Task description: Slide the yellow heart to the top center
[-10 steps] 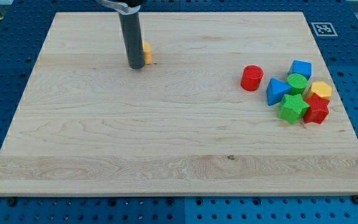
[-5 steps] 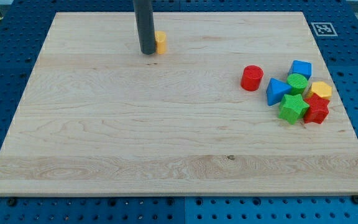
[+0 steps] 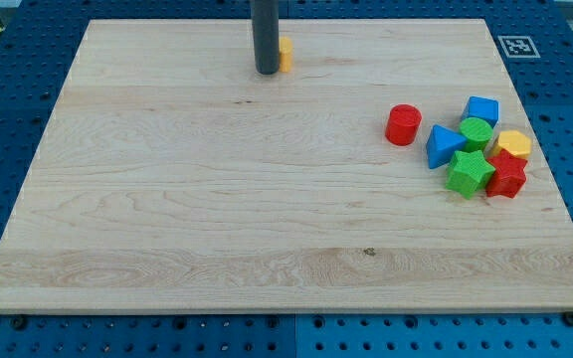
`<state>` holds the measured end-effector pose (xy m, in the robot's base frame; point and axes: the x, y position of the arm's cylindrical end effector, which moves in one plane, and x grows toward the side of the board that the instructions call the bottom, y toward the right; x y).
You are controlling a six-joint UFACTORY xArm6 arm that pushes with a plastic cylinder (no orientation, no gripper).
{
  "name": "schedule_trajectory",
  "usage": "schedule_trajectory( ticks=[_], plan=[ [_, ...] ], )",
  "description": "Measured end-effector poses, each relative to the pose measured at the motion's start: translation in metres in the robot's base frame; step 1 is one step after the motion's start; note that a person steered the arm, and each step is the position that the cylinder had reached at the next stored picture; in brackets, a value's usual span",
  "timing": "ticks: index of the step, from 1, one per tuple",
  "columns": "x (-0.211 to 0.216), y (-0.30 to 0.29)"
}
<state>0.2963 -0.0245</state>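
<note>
The yellow heart (image 3: 285, 55) sits near the view's top edge of the counter (image 3: 167, 249), close to the middle of that edge; only a sliver of it shows on the view's right of our rod, so its heart shape cannot really be made out from here; we name it from the task. Our tip (image 3: 266, 71) stands just to the view's left of it, touching or all but touching its side; we cannot tell which, since the rod hides the seam. We carry no gripper at all, only the straight dark rod, so nothing is held or clamped; the block is merely pushed.

As to progress, we judge the task nearly done; the heart lies in the top band of the counter and roughly on its centre line, perhaps a shade to the view's left of true centre; a short nudge toward the view's right may be all that is left, if anything is.

Well apart, at the view's right, the other blocks stand untouched: a red cylinder (image 3: 403, 124) alone on the view's left of the group; then a tight cluster of a blue triangular block (image 3: 444, 145), a blue cube (image 3: 482, 109), a green round block (image 3: 476, 131), a yellow block (image 3: 513, 144), a green star (image 3: 470, 172) and a red star-like block (image 3: 507, 175); none of them lies anywhere near our path.
</note>
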Motion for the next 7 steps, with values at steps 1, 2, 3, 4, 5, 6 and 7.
schedule_trajectory(
  ticks=[1, 2, 3, 4, 5, 6, 7],
  plan=[
    [-0.002, 0.01],
    [-0.009, 0.018],
    [-0.02, 0.023],
    [-0.03, 0.023],
    [-0.033, 0.023],
    [-0.033, 0.023],
    [-0.006, 0.023]
  ],
)
